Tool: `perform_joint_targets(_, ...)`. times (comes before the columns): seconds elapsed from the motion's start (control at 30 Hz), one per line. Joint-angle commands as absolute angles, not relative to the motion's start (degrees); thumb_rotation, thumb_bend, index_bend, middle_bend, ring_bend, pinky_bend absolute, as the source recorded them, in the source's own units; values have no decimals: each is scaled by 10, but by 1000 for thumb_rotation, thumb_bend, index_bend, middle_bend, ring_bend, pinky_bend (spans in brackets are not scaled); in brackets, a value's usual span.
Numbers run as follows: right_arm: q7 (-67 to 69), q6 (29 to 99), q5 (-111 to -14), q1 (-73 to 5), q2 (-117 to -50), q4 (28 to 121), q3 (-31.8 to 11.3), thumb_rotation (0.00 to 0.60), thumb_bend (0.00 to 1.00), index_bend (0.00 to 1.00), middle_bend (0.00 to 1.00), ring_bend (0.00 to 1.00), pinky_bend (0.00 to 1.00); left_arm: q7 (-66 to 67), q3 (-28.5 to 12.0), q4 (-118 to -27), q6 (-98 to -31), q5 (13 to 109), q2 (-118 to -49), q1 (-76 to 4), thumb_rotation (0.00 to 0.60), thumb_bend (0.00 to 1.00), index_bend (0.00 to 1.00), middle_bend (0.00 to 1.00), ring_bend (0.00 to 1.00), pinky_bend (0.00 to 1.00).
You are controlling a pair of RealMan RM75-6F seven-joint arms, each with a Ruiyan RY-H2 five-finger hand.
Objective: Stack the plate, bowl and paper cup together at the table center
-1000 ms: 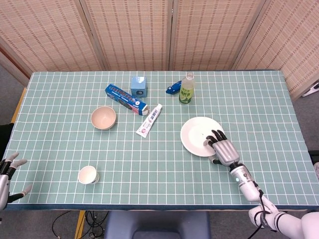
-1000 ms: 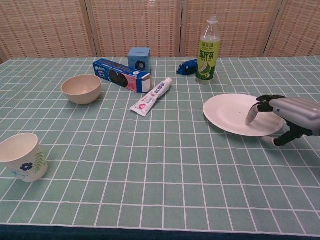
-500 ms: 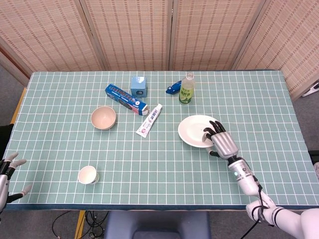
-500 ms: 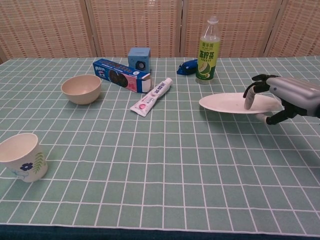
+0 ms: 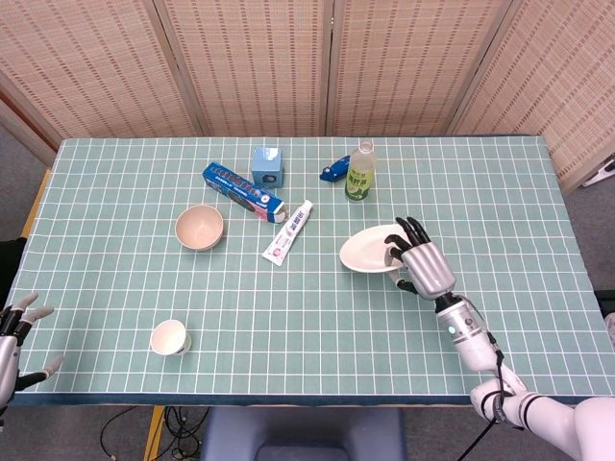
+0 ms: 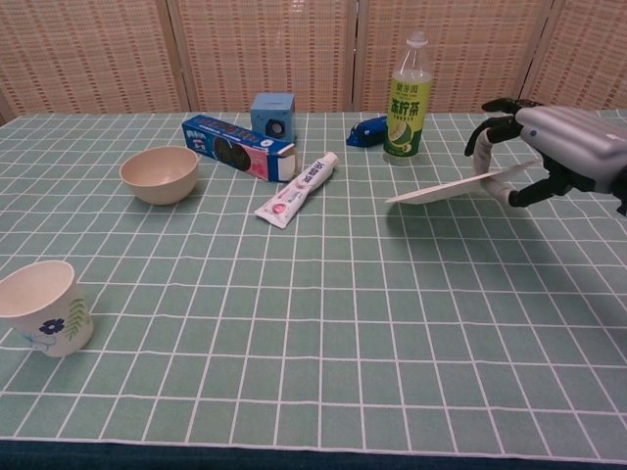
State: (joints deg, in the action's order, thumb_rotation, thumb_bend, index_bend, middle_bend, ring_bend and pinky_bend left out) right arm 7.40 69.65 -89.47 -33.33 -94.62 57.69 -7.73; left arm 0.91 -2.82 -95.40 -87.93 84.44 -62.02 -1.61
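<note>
Right robot hand (image 5: pixel 424 266) pinching the white plate (image 6: pixel 453 186) by its rim, fingers on top, thumb under; plate lifted clear of the table (image 6: pixel 313 323), tilted, near the green drink bottle (image 6: pixel 408 98). Left robot hand (image 5: pixel 13 327) empty, fingers spread, off the table's near-left edge. Beige bowl (image 6: pixel 159 173) far left, floral paper cup (image 6: pixel 41 306) near left.

White plate (image 5: pixel 368 250), beige bowl (image 5: pixel 199 228), green-checked tablecloth (image 5: pixel 288 327).

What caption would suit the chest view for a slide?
The right hand holds the white plate tilted above the table, bowl and paper cup waiting.
</note>
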Motion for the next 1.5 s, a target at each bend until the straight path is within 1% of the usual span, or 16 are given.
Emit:
perform_joint_targets(0.03, 64, 723, -922, -346, -943, 585, -73, 600, 426, 531, 304, 30, 8, 9, -28, -955, -879, 845, -620, -16, 600, 166, 250, 134, 151, 254)
perform_joint_targets(0.37, 44, 770, -976, -380, -937, 657, -77, 600, 421, 531, 312, 40, 8, 7, -27, -958, -882, 846, -617, -14, 600, 166, 250, 134, 151, 254)
perform_joint_targets(0.5, 36, 767, -987, -399, -939, 685, -82, 600, 416, 531, 312, 40, 8, 6, -27, -959, -883, 847, -615, -13, 600, 166, 250, 134, 151, 254)
perform_joint_targets(0.67, 32, 745, -992, -429, -955, 703, -88, 600, 414, 532, 312, 40, 8, 5, -26, -961, -885, 848, -613, -12, 600, 166, 250, 134, 151, 254)
perform_joint_targets(0.87, 35, 718, -994, -463, -988, 689, -91, 600, 409, 532, 312, 41, 8, 2, -26, -960, -887, 846, -611, -10, 600, 166, 250, 134, 151, 254)
perform_joint_targets(1.23, 55, 695, -986, -507, -1057, 608, -95, 600, 399, 531, 312, 41, 8, -4, -26, -954, -886, 841, -610, -7, 600, 166, 250, 134, 151, 254)
perform_joint_targets(1.5, 62, 692, -980, -519, -1076, 583, -90, 600, 379, 531, 293, 41, 8, -6, -26, -950, -886, 840, -611, -5, 600, 166, 250, 134, 151, 254)
